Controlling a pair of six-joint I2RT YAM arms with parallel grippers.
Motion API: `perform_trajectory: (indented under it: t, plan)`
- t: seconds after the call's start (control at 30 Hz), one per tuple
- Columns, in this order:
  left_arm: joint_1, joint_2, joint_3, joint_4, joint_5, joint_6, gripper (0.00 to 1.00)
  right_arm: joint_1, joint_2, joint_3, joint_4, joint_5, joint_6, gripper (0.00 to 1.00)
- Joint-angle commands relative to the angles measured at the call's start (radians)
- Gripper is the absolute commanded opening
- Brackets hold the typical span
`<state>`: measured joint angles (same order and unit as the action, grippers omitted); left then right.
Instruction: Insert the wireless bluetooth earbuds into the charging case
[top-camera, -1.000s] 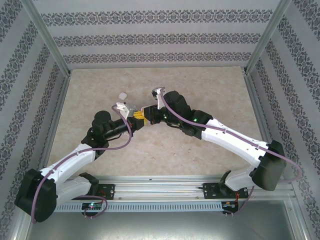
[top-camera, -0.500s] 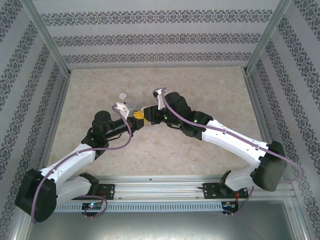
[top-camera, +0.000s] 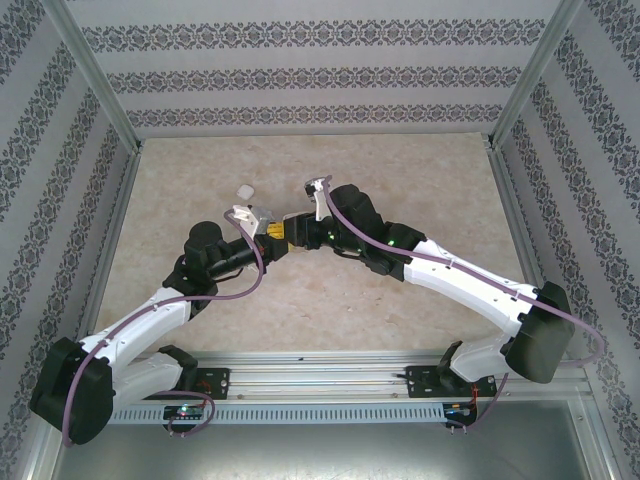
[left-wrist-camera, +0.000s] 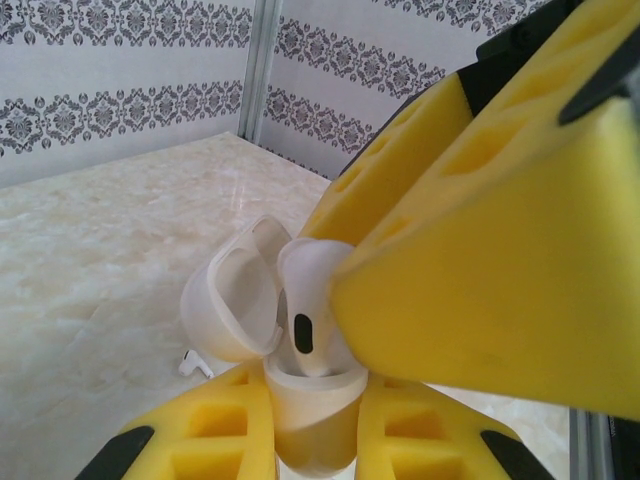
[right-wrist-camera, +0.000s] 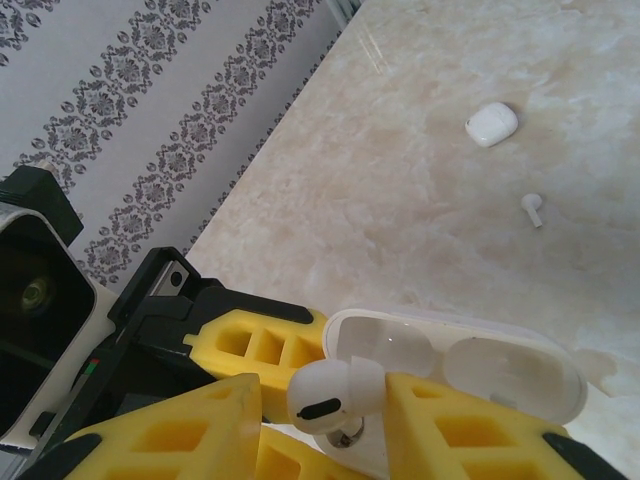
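Across the last second the overhead view is showing almost no change: both arms are staying in the same pose, with their grippers meeting just left of the middle of the worktop (top-camera: 420, 180). This suggests the transport phase is over and the seating step is under way. The left gripper (left-wrist-camera: 312, 445) is clamping the lower body of the charging case (left-wrist-camera: 310, 415) between its yellow fingers, holding it above the worktop with the lid hinged open toward the far side. The right gripper (right-wrist-camera: 325, 425) is bracketing one of the wireless bluetooth earbuds (right-wrist-camera: 335, 395) from above. Its fingers are lying just beside the bud's head, and they are opening to let it go. This earbud is standing in the mouth of the case, its rounded head protruding above the rim and its stem running down into the well. Its long axis is therefore lying roughly upright, in line with the case opening, and its dark oval vent is facing the left wrist camera. The stem tip is hidden inside the case, so full seating cannot be confirmed. A second earbud (right-wrist-camera: 533, 208) is lying loose on the worktop toward the far left corner, near a closed white case (right-wrist-camera: 491, 123), and is probably awaiting insertion.
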<state>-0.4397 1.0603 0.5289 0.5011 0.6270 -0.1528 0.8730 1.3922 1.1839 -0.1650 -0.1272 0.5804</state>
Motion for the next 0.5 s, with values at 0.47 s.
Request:
perform_trajectory:
  t: [0.47]
  plan:
    - [-0.013, -0.039, 0.022, 0.042, 0.033, 0.027, 0.0, -0.006, 0.011, 0.032, -0.126, 0.012, 0.058, 0.41]
